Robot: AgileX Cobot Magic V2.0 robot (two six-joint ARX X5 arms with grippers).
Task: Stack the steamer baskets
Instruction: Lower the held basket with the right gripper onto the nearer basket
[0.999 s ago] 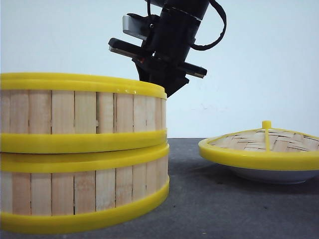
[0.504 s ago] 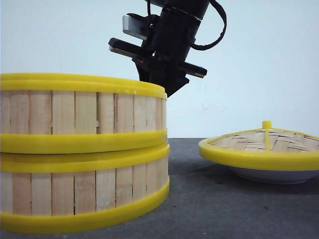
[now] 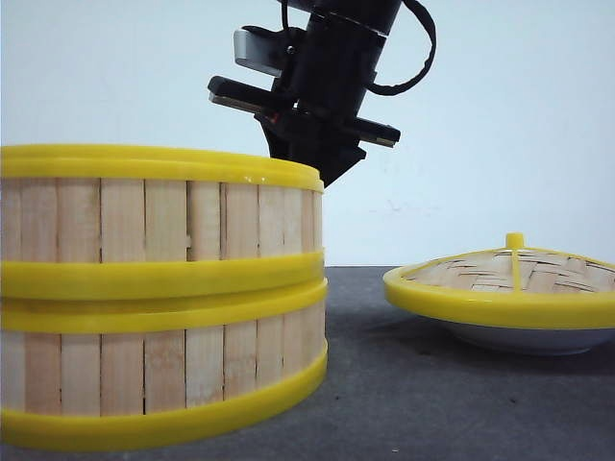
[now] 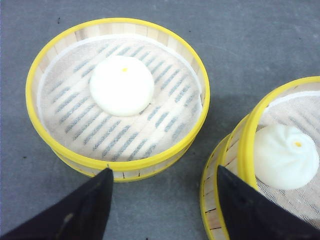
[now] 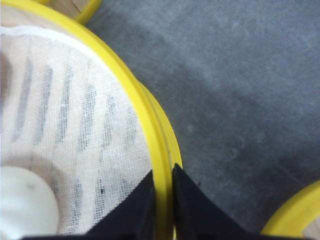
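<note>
Two steamer baskets stand stacked at the left in the front view, the upper basket [image 3: 163, 221] resting on the lower basket [image 3: 163, 360]. My right gripper [image 3: 322, 176] is at the upper basket's right rim, and the right wrist view shows this right gripper [image 5: 163, 180] shut on that yellow rim [image 5: 145, 115]. A third basket [image 4: 165, 115] with a white bun [image 4: 121, 85] sits alone on the table. My left gripper [image 4: 162, 200] hangs open above the gap between it and the stack [image 4: 247, 145].
A domed woven lid [image 3: 509, 274] with a yellow rim and knob lies on a white plate [image 3: 528, 338] at the right. A white bun [image 4: 285, 155] lies in the upper stacked basket. Grey table [image 3: 413, 384] shows between the stack and the lid.
The upper basket has come down slightly and its bottom rim now sits closer on the lower basket's top rim. The right arm lowered a little with it.
</note>
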